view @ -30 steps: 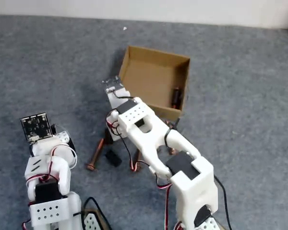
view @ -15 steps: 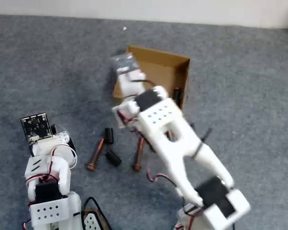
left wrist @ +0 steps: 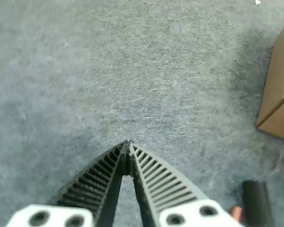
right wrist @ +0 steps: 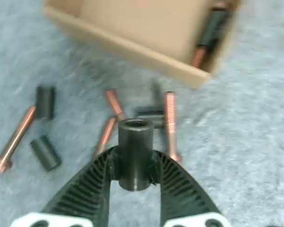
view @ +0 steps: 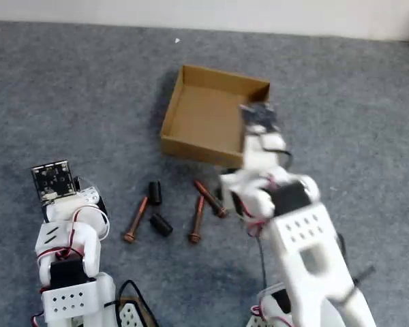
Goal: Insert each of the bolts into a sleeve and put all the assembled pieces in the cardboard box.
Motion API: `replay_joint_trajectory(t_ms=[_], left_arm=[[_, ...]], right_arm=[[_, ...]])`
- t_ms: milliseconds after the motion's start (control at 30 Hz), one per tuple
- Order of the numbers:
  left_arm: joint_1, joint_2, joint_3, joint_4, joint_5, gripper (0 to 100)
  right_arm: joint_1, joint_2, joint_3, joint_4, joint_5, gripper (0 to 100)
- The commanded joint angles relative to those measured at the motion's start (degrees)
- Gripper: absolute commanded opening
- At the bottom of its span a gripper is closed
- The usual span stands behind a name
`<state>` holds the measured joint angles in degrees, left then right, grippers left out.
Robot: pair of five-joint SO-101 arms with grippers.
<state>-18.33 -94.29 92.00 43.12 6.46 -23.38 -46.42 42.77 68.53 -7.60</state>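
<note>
My right pincer (right wrist: 135,163) is clamped on a black sleeve (right wrist: 134,146). It grips the lower half, so the fingers stand only the sleeve's width apart and the open bore faces my wrist camera. Past it lies the cardboard box (right wrist: 128,46), cut off at the frame edge. In one corner of the box is an assembled piece (right wrist: 209,29), a dark sleeve with a copper end poking out; it is blurred.

From the high view the box sits at 12 o'clock of the loose parts on the grey desk (view: 68,102). My right arm (view: 296,225) stands at the box's 4 o'clock, and its wrist covers that corner and the pincer fingers beneath.

Three bolts show there. The first bolt (view: 135,219) has one loose sleeve (view: 155,193) at 2 o'clock of its tip and another sleeve (view: 161,224) at its 3 o'clock. A pair of bolts (view: 196,218) lies further toward 3 o'clock, their ends close together.

My right wrist camera adds a fourth bolt (right wrist: 169,125) and, beside it, a short dark shape (right wrist: 149,113) too smeared to identify.

My left arm (view: 68,259) stands at the desk's 8 o'clock. My left pincer (left wrist: 128,147) is pressed together, tips touching, with nothing in it, above bare grey desk. At that frame's edges I see a cropped box corner, a sleeve stub (left wrist: 257,202) and a copper sliver.
</note>
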Motion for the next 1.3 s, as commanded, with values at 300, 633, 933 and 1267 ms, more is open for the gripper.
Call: replay_joint_trajectory(t_ms=[300, 633, 933, 1267], left_arm=[[5.8, 0.3, -10.9, 5.8, -15.8, 1], [24.7, 4.8, -22.6, 16.6, -22.3, 1], [34.9, 36.2, -37.8, 16.5, -28.7, 10], [43.1, 58.8, -47.1, 16.4, -45.5, 16]], right_arm=[[20.3, -18.8, 20.9, -18.4, -4.8, 0.4], [35.5, -20.9, 22.9, -24.7, -13.1, 0.4], [45.8, -20.9, 22.9, -26.9, -13.1, 0.4], [45.9, -20.9, 22.9, -26.9, -13.1, 0.4]])
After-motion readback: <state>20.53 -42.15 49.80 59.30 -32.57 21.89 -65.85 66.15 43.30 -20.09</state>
